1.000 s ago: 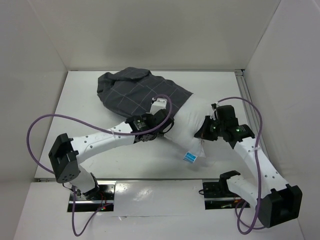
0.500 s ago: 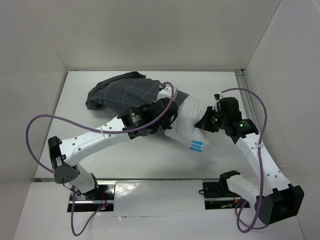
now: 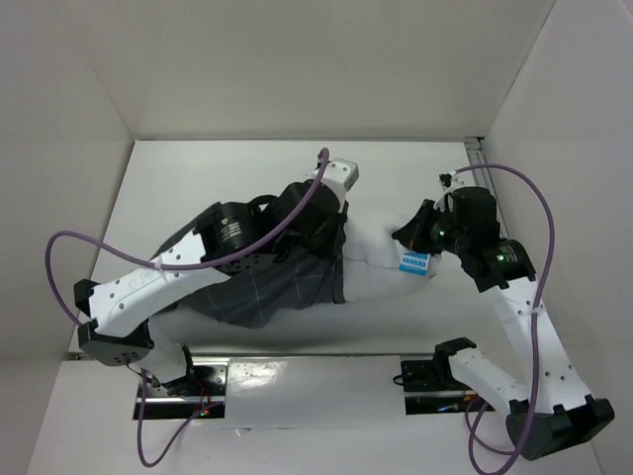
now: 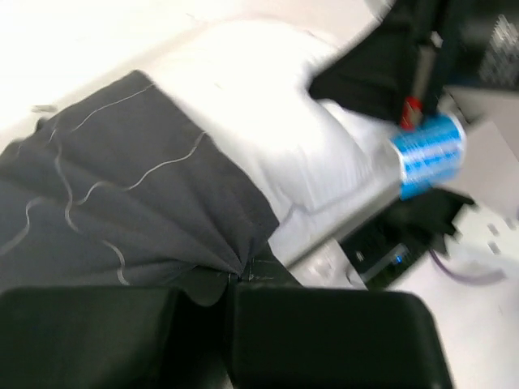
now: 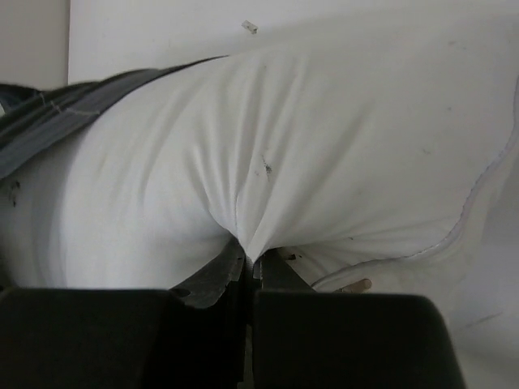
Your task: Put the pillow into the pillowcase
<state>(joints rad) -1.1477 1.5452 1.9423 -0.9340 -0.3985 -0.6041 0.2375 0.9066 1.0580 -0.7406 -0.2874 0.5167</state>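
Observation:
The white pillow (image 3: 374, 255) is held up over the middle of the table, its left part inside the dark grey checked pillowcase (image 3: 259, 289). My left gripper (image 3: 331, 239) is shut on the pillowcase hem (image 4: 231, 274), where the fabric bunches into pleats over the pillow (image 4: 259, 121). My right gripper (image 3: 408, 238) is shut on a pinch of pillow fabric (image 5: 247, 258) at the bare right end, beside the blue-and-white tag (image 3: 414, 262). In the right wrist view the pillow (image 5: 324, 146) fills the frame, with the pillowcase (image 5: 49, 121) at its far left.
White walls close in the table on three sides. A metal rail (image 3: 483, 178) runs along the right edge. Purple cables (image 3: 59, 257) loop off both arms. The arm bases (image 3: 435, 371) sit at the near edge.
Both arms have lifted and swung towards the back. The pillowcase has been drawn from the far left to the near left, over more of the pillow. The tag end has moved up and right.

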